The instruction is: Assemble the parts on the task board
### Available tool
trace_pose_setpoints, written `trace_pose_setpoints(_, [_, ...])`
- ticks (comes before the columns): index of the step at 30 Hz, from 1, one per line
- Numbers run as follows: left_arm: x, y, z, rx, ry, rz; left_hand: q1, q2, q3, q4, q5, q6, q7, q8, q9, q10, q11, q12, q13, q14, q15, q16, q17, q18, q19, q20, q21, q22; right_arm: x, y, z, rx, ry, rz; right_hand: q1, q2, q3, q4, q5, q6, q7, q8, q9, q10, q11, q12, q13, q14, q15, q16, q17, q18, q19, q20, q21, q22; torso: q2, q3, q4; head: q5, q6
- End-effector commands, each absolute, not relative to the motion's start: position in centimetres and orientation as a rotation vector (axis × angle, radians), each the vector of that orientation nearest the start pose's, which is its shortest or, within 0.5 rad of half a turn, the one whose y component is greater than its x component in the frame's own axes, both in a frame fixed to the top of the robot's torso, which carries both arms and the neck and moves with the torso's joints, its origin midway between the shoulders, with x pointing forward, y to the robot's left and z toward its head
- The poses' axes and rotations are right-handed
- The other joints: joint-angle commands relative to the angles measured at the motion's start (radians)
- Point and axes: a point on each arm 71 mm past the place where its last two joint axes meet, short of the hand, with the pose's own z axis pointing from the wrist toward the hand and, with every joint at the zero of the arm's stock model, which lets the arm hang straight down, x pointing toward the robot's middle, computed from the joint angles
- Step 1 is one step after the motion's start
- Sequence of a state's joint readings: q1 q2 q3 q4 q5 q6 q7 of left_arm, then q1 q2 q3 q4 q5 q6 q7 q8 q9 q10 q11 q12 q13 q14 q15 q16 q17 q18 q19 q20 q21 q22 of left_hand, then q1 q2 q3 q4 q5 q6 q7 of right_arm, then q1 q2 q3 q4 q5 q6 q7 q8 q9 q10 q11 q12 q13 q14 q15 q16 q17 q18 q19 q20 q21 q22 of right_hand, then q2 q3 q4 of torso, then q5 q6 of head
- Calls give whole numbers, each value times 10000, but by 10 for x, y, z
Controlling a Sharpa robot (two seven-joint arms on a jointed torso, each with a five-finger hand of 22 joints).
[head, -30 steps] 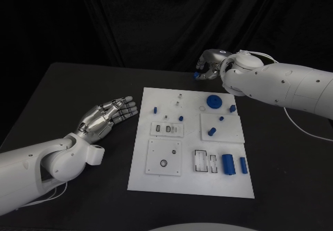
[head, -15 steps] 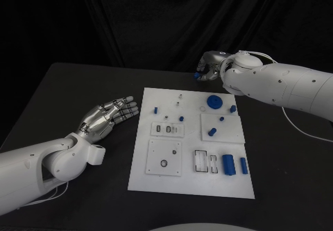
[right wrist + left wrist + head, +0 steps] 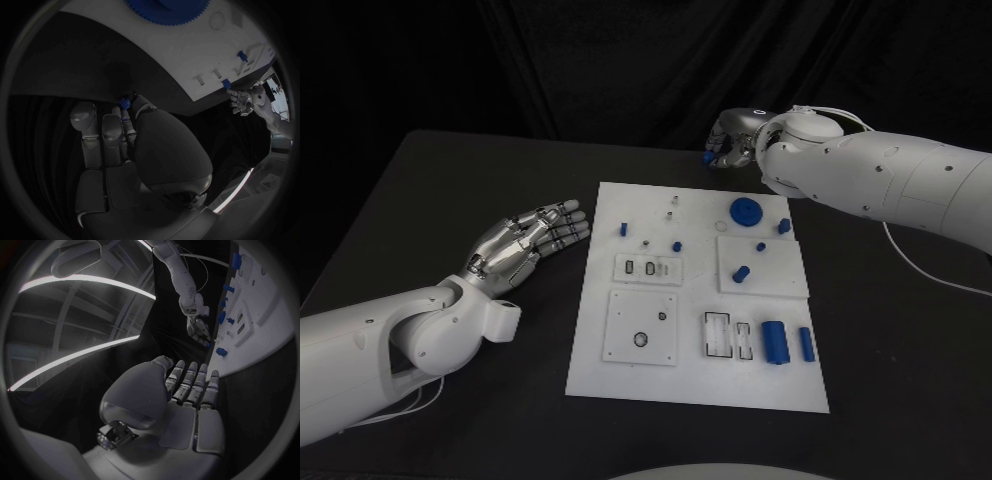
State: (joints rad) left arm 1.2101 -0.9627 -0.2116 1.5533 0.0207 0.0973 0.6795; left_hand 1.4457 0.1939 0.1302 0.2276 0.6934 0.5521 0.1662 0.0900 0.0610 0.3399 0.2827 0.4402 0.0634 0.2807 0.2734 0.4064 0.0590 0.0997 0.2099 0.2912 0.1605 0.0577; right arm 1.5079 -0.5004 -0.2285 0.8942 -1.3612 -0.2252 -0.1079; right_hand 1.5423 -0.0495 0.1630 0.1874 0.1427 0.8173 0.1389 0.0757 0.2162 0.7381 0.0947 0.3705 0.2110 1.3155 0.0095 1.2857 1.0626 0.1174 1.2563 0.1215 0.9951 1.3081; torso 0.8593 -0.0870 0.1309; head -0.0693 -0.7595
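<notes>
The white task board (image 3: 689, 380) lies mid-table with blue parts on it: a gear (image 3: 746, 210), several small pegs such as one (image 3: 741, 272), and two cylinders (image 3: 773, 342) near the front right. My right hand (image 3: 730, 138) hovers past the board's far edge, beyond the gear. It pinches a small blue part (image 3: 710, 156), seen between thumb and fingers (image 3: 125, 102) in the right wrist view. My left hand (image 3: 531, 240) hovers open, palm tilted down, just left of the board. It holds nothing (image 3: 184, 390).
The board has raised square plates (image 3: 642, 326) with holes and slots. In the right wrist view the board's edge (image 3: 156, 45) and gear (image 3: 167, 5) lie just ahead of the hand. Black table (image 3: 459, 180) surrounds the board, with dark curtains behind.
My right arm has edged slightly to the left with the small blue part still in its fingers. My left hand has not moved.
</notes>
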Motion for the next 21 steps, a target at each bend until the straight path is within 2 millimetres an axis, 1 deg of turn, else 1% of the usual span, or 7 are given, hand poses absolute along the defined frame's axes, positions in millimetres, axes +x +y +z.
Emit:
trace_pose_setpoints(1, [447, 246, -201, -9458, 12721, -20196, -101, 13, 59, -2, 10, 56, 198, 56, 9, 60, 34, 46, 8, 40, 36, 35, 14, -162, 32, 2, -52, -16, 618, -219, -96, -1570, 16103, 2782, 99, 79, 56, -78, 78, -68, -70, -69, -77, 111, -30, -147, -111, 0, -86, -75, -27, 53, 8, -100, 28, 186, 3, 8, -4, -1, -6])
trace_pose_setpoints(6, [448, 246, -201, -9451, 12722, -20211, -114, 3, 89, 0, 13, 63, 202, 59, 9, 89, 42, 81, 13, 35, 37, 40, 13, -163, 35, 1, -53, -18, 619, -219, -98, -1553, 16207, 2857, 144, 85, 97, -116, 100, -112, -64, -89, -134, 158, -35, -238, -184, -27, -95, -109, -78, 53, 3, -114, 6, 202, 0, 3, 0, 19, -14])
trace_pose_setpoints(8, [448, 246, -201, -9451, 12723, -20211, -114, 3, 89, 0, 13, 63, 202, 59, 9, 89, 42, 81, 13, 35, 37, 40, 13, -163, 35, 1, -53, -18, 619, -219, -98, -1498, 16267, 2929, 220, 92, 165, -176, 115, -214, -62, -112, -228, 219, -40, -365, -286, -67, -103, -158, -147, 56, -15, -126, -42, 218, 3, 0, 4, 24, -25])
trace_pose_setpoints(12, [448, 246, -201, -9452, 12719, -20198, -120, 0, 105, 2, 13, 74, 206, 63, 11, 97, 50, 85, 13, 35, 37, 46, 13, -163, 22, 1, -63, -23, 618, -218, -100, -1471, 16340, 3026, 265, 105, 207, -206, 131, -225, -57, -103, -265, 249, -35, -425, -333, -74, -105, -168, -159, 54, -12, -130, -44, 236, 4, 0, -1, 33, -42])
trace_pose_setpoints(16, [448, 247, -201, -9452, 12719, -20198, -120, 0, 105, 2, 13, 74, 206, 63, 11, 97, 50, 85, 13, 35, 37, 46, 13, -163, 22, 1, -63, -23, 618, -218, -100, -1498, 16344, 3117, 273, 106, 223, -213, 136, -193, -57, -83, -278, 280, -34, -454, -358, -92, -103, -188, -189, 60, -31, -131, -81, 231, 6, -8, 12, 26, -50])
trace_pose_setpoints(19, [448, 246, -201, -9453, 12725, -20203, -120, 0, 105, 2, 13, 74, 206, 63, 11, 97, 50, 85, 13, 35, 37, 46, 13, -163, 22, 1, -63, -23, 617, -217, -100, -1543, 16286, 3216, 283, 60, 269, -228, 124, 70, -72, 30, -292, 464, -41, -553, -457, -125, -105, -229, -246, 61, -42, -135, -119, 265, 6, -8, 13, 26, -65])
trace_pose_setpoints(21, [448, 247, -201, -9455, 12725, -20195, -120, 0, 105, 2, 13, 74, 206, 63, 11, 97, 50, 85, 13, 35, 37, 46, 13, -163, 22, 1, -63, -23, 616, -216, -100, -1597, 16205, 3321, 192, -73, 217, -182, -82, 455, -98, 210, -231, 853, -59, -521, -491, -140, -110, -253, -285, 50, -15, -136, -94, 319, 12, -5, 16, 24, -54])
